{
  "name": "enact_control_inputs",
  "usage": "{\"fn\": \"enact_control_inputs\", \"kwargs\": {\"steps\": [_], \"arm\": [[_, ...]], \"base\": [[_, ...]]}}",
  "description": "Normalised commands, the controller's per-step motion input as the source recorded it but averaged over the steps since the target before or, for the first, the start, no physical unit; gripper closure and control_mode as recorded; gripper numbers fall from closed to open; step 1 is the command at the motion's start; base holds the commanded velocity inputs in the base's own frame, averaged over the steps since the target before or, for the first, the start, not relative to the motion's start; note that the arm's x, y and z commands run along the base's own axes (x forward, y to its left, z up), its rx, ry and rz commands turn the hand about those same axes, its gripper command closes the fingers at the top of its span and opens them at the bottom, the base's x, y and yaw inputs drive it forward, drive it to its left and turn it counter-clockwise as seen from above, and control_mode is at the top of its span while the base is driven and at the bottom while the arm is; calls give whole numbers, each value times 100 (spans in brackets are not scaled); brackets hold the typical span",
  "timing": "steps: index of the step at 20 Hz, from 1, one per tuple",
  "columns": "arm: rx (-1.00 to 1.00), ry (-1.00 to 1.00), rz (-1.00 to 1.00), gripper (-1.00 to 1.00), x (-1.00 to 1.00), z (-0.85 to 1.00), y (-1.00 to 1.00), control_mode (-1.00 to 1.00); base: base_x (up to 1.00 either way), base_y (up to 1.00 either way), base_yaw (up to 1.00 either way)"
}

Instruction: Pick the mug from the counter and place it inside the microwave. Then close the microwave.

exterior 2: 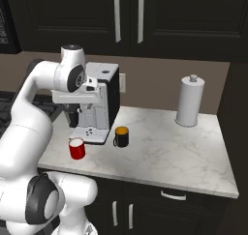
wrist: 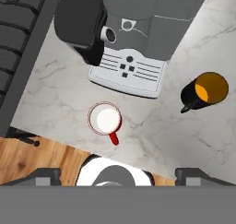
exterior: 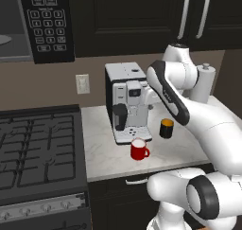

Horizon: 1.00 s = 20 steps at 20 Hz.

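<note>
Landmark: white-and-black coffee machine (exterior: 128, 101), standing at the back of the white-grey marbled stone bench (exterior: 108, 153). All places below are given relative to it.
Task object: small glossy red mug with white interior (exterior: 139, 149). It stands upright on the bench just in front of the machine's drip tray, near the front edge of the bench, and nothing is touching it.
Mug handle: in the hand view the short red handle points away from the coffee machine, toward the bench edge and toward the fingers.
Neighbouring object: small black cup with a yellow-orange interior (exterior: 166, 128), on the bench beside the machine's front corner, apart from the red mug.
Gripper (wrist: 118, 174): hangs high above the bench, looking straight down, over the bench edge in front of the machine.
Fingers: spread wide, one tip at each lower corner of the hand view, with nothing between them.
Key relation: the mug lies below the fingers and slightly toward the coffee machine from their midline. Judgement: a descent with a small shift toward the machine would put the mug body between the fingers.
Destination: large black microwave (exterior: 33, 23), mounted up and to the left of the machine, above the black gas stove top (exterior: 38, 148). Its door stands open and a grey turntable plate shows inside.
Task stage: judged to be the approach before the pick. The mug is not yet grasped.
</note>
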Motion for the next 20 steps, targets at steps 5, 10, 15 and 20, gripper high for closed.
{"fn": "enact_control_inputs", "kwargs": {"steps": [5,10,15,20], "arm": [[-3,1,26,-100,8,-21,25,-100],[-2,0,26,-100,-3,-23,6,-100],[0,-6,17,-100,-24,-28,0,-100],[-1,-2,13,-100,-22,-20,0,-100]], "base": [[0,0,0],[0,0,0],[0,0,0],[0,0,0]]}}
